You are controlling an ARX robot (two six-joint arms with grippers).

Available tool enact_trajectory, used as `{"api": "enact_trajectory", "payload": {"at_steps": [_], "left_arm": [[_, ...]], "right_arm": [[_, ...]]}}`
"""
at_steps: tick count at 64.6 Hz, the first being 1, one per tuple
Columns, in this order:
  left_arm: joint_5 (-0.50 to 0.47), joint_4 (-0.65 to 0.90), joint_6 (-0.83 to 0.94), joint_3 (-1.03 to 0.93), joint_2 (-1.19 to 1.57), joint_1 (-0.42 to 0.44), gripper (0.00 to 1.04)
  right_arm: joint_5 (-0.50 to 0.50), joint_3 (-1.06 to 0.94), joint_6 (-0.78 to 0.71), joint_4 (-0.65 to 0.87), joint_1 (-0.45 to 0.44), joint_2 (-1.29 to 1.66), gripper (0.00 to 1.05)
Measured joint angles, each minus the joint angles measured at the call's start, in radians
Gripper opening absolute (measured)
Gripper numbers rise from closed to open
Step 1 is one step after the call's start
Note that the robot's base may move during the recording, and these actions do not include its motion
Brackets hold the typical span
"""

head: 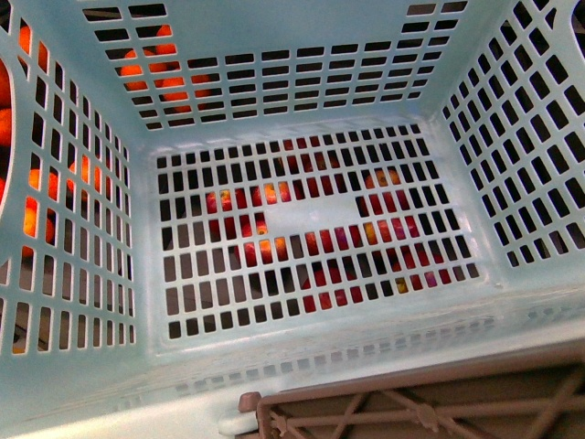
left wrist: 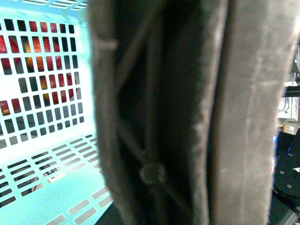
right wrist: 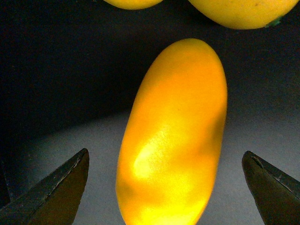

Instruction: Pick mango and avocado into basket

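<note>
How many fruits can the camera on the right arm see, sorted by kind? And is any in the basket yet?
Mango: 1, between the tips of the open right claw
Yellow fruits cut off at the edge, kind unclear: 2
Fruit inside the basket: 0
Total: 3 fruits

A fruit shop display, or a mock-up of one.
I look down into a pale turquoise shopping basket (head: 366,352) with slotted walls and a brown handle (head: 411,402). Through the slots I see orange fruit (head: 151,69) piled beside it and red-yellow fruit (head: 320,242) beneath it. Under my right wrist a mango (right wrist: 173,140) lies on a dark surface (right wrist: 56,70) near other yellow fruit (right wrist: 239,11).
</note>
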Motion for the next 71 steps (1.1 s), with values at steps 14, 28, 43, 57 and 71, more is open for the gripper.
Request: {"api": "enact_trajectory", "payload": {"at_steps": [14,28,43,57,71], "left_arm": [[-0.001,0.0,0.0,0.0,0.0,0.0,0.13],[-0.001,0.0,0.0,0.0,0.0,0.0,0.13],[0.0,0.0,0.0,0.0,0.0,0.0,0.13],[-0.001,0.0,0.0,0.0,0.0,0.0,0.13],[0.0,0.0,0.0,0.0,0.0,0.0,0.13]], "right_arm": [[0.009,0.099,0.026,-0.036,0.014,0.063,0.96],[0.027,0.133,0.035,-0.057,0.013,0.094,0.93],[0.039,0.137,0.037,-0.074,0.007,0.1,0.66],[-0.012,0.05,0.062,-0.009,-0.01,0.053,0.55],[-0.208,-0.304,0.081,0.177,-0.02,-0.327,0.55]]}}
